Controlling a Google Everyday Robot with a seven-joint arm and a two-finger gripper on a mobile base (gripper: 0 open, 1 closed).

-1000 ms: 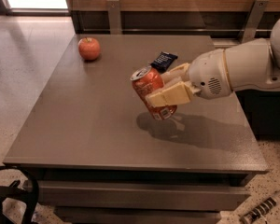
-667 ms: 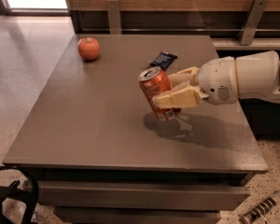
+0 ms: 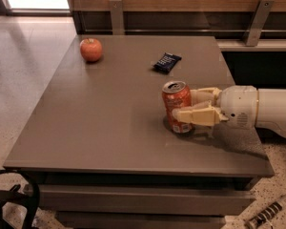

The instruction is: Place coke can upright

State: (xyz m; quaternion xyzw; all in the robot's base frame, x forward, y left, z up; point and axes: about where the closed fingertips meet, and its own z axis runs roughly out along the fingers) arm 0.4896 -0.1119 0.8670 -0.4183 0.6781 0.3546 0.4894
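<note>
The coke can (image 3: 176, 109) is red-orange with a silver top and stands upright on the grey table (image 3: 109, 128), right of the middle. My gripper (image 3: 185, 105) reaches in from the right at can height. Its cream fingers (image 3: 200, 115) lie on either side of the can. The near finger presses against the can's front and the far fingertip is hidden behind it. The can's base rests on the tabletop.
A red apple (image 3: 91, 49) sits at the table's far left. A small dark blue snack wrapper (image 3: 167, 62) lies at the far middle. A wooden wall with metal brackets (image 3: 117, 15) runs behind the table. The table's right edge is under my arm.
The can was held tilted above the table. It has moved right and down with the gripper, turned upright, and now stands on the tabletop.
</note>
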